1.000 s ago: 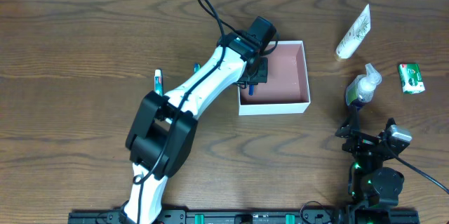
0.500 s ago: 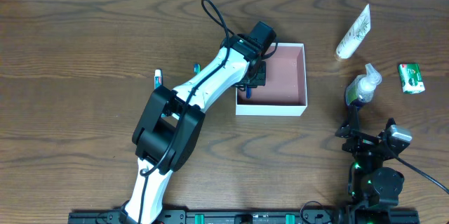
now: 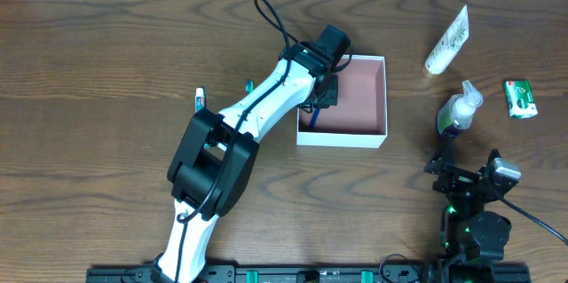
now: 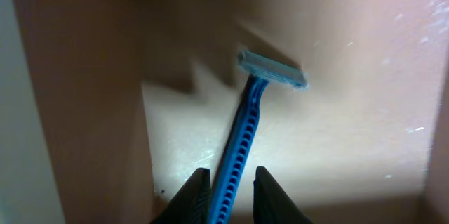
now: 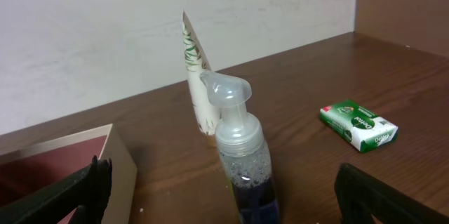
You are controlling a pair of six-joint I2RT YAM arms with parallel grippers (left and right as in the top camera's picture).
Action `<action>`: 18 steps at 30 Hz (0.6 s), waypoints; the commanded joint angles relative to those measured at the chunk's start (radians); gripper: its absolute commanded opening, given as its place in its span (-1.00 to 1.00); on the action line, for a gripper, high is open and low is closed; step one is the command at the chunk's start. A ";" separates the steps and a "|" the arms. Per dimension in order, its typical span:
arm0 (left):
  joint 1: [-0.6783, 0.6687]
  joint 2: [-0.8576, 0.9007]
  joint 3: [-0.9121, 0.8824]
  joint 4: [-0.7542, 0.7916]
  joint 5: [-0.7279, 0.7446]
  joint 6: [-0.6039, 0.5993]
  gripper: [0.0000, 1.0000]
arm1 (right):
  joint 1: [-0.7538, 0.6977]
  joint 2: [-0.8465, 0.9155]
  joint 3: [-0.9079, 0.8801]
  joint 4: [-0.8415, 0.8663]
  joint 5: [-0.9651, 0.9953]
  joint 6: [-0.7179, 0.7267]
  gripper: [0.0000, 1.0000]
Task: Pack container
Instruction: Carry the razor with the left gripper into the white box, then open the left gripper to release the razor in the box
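Start at your left gripper [image 4: 231, 173], inside the container [image 3: 342, 138] by its left wall. The jaws are parted only a little, and the blue razor [image 4: 242, 133] has its handle standing between them. There is a sliver of gap on one side, so the handle looks loose rather than pinched. From the fingers the handle runs away and slightly across, and its head lies on the container's pink floor, clear of the walls. That long axis is what your next move depends on. I'd pull the gripper back along the handle, not sideways, so the razor doesn't drag. Your right gripper [image 5: 231, 189] is well off the container's right side. It is spread wide and holding nothing, with the pump bottle [image 3: 457, 113] just ahead of it.
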 commanded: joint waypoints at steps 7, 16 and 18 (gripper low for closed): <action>0.004 -0.022 0.220 -0.058 -0.004 0.116 -0.44 | 0.016 -0.006 -0.002 -0.004 0.007 -0.016 0.98; 0.095 -0.163 0.294 -0.186 -0.035 0.144 0.21 | 0.016 -0.006 -0.002 -0.004 0.007 -0.016 0.98; 0.143 -0.198 0.294 -0.271 -0.035 0.145 0.31 | 0.016 -0.006 -0.002 -0.004 0.007 -0.016 0.98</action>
